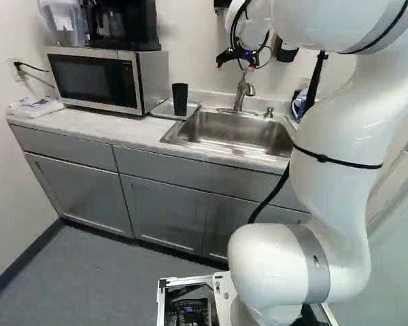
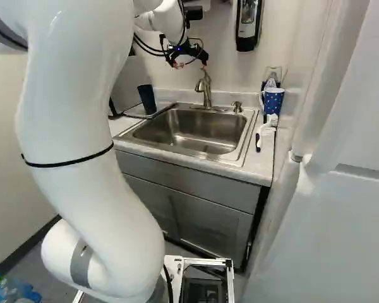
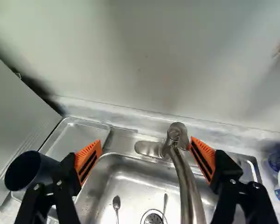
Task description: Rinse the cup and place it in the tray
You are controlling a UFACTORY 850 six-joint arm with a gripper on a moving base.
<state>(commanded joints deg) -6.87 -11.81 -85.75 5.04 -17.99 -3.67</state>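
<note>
looks like a small kitchen or break room to me. at the upper left of the left base view, a silver, black-fronted microwave (image 1: 98, 78) sits on a pale mottled counter (image 1: 78, 128) with a black coffee maker (image 1: 122, 26) on top. right of it, a stainless steel sink (image 1: 234, 132) with a curved metal faucet (image 1: 241, 95) is set over flat grey cabinets (image 1: 81, 197). a black wall dispenser (image 2: 247, 43) hangs upper right in the right base view.

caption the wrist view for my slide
Open gripper above a faucet, dark cup on the metal tray beside the sink

Coffee maker (image 1: 132, 27) atop microwave (image 1: 92, 78).
</note>
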